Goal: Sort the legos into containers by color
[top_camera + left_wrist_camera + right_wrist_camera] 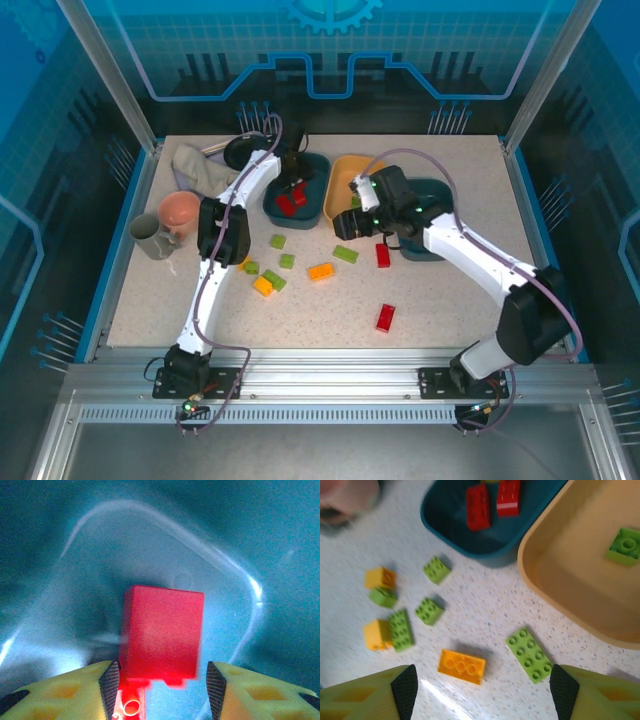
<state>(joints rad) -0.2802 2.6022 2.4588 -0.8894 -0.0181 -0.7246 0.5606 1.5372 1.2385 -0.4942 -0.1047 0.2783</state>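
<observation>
My left gripper [163, 679] hangs low inside the teal tub [235, 540], jaws spread. A red brick [162, 635] sits in the gap between them, close against one pad [110, 680] and with clear daylight to the other, so nothing is pinching it. Its lower edge is blurred. Under it, nearer the wrist, part of a second red brick [131, 705] lies on the tub floor.

My right gripper [482, 685] hovers over the table [485, 605], jaws wide apart with nothing between them. Just ahead of the gap lies an orange brick [461, 666]. A green oblong brick [529, 654] lies ahead too, off toward one finger [566, 695]. Ahead toward the other finger is a loose cluster of green and yellow bricks [400, 629]. Farther ahead stands the yellow-orange tub [570, 590], just beside the teal tub, with a green square brick [624, 545] on its floor.

From overhead, two loose red bricks [383, 254] lie on the table behind the right jaws, and the other teal tub [432, 248] sits partly under that arm.
</observation>
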